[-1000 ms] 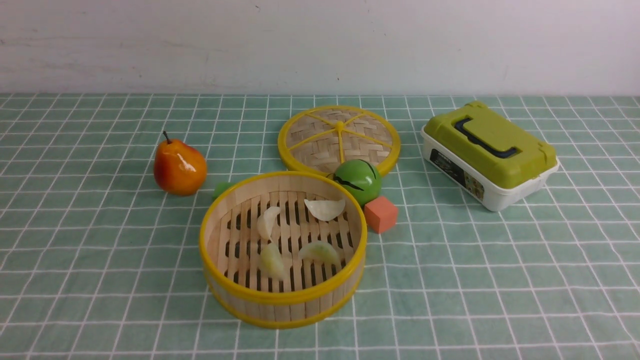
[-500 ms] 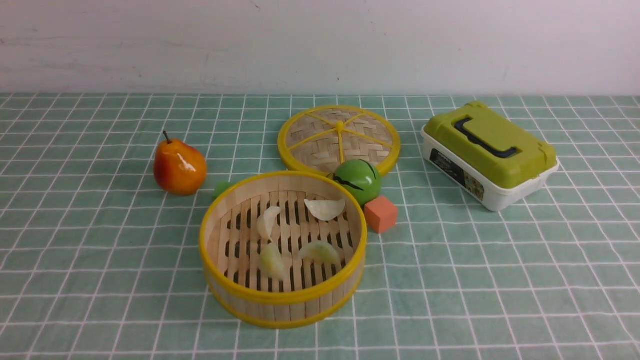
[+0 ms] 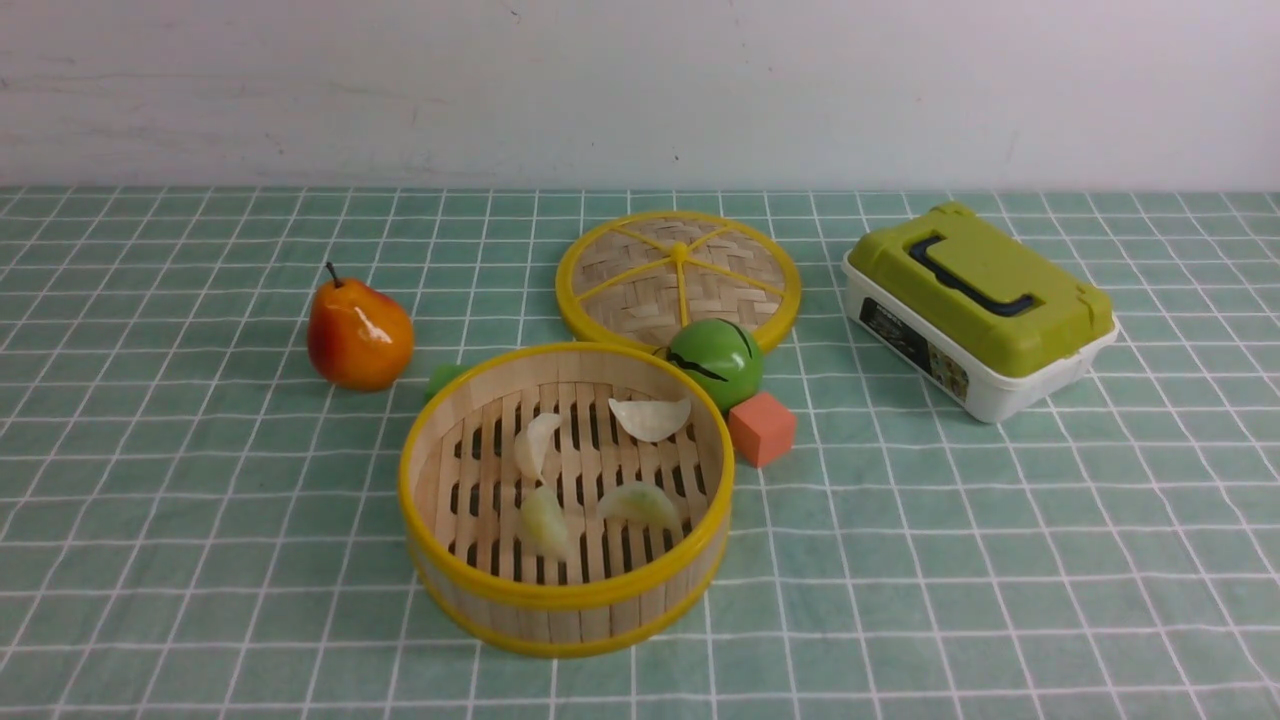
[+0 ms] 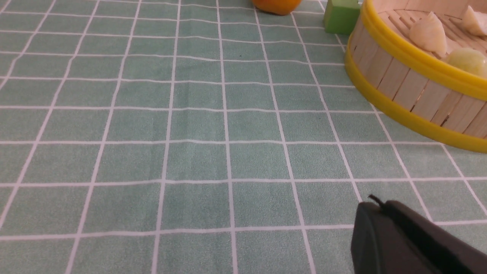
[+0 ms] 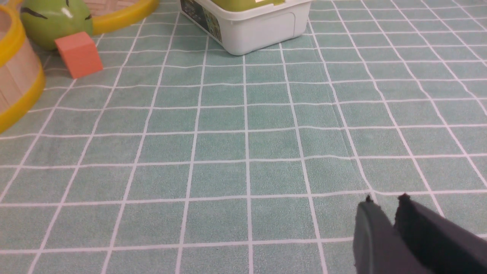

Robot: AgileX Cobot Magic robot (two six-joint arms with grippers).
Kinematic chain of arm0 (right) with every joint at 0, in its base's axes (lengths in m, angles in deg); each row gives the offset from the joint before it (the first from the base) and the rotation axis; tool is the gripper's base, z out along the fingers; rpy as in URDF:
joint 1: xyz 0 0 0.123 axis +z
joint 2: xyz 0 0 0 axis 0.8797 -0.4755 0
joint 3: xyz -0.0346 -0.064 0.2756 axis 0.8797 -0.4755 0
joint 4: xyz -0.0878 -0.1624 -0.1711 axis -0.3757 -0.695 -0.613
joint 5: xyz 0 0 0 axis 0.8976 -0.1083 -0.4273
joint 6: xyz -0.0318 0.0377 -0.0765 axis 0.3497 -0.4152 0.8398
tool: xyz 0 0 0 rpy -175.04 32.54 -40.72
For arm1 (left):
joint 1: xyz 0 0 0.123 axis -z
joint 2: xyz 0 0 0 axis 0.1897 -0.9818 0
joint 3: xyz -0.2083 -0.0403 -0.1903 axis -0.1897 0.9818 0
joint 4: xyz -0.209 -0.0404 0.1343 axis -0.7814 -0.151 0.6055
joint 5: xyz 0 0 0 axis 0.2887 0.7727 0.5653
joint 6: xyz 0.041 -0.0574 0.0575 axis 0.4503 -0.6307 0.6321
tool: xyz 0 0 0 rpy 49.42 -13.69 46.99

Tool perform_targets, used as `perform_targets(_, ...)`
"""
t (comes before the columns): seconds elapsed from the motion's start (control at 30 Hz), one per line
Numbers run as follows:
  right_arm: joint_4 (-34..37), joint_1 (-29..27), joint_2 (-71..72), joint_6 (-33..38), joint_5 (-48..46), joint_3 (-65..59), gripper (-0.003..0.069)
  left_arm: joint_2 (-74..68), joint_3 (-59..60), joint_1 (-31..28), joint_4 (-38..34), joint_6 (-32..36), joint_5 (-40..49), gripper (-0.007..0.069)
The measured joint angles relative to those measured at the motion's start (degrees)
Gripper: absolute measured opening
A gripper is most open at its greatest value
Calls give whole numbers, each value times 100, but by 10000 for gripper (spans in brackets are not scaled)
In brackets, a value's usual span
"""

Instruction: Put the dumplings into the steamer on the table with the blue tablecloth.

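The steamer (image 3: 565, 600) stands in the middle of the blue tablecloth (image 3: 200, 500) that covers the table. On its slatted floor lie two cream-white dumplings (image 3: 650, 417) (image 3: 535, 443) and two pale green ones (image 3: 547, 520) (image 3: 640, 503). Neither arm shows in the front view. In the left wrist view my left gripper (image 4: 374, 203) is shut and empty, low over bare cloth, well short of the steamer wall (image 4: 403, 87). My right gripper (image 5: 385, 198) hangs over bare cloth with a narrow gap between its fingers and nothing in it.
A pear (image 3: 358, 335) sits left of the steamer, with a small green block (image 3: 443, 378) between them. The woven lid (image 3: 678, 278), a green ball (image 3: 715, 362) and an orange cube (image 3: 762, 428) lie behind and to the right. A green-lidded box (image 3: 978, 305) stands far right.
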Motion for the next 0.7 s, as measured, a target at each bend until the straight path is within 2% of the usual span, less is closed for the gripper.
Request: perform_targets(0.7, 0, 0, 0, 0, 0, 0, 115, 0, 0, 0, 0, 0, 0, -14)
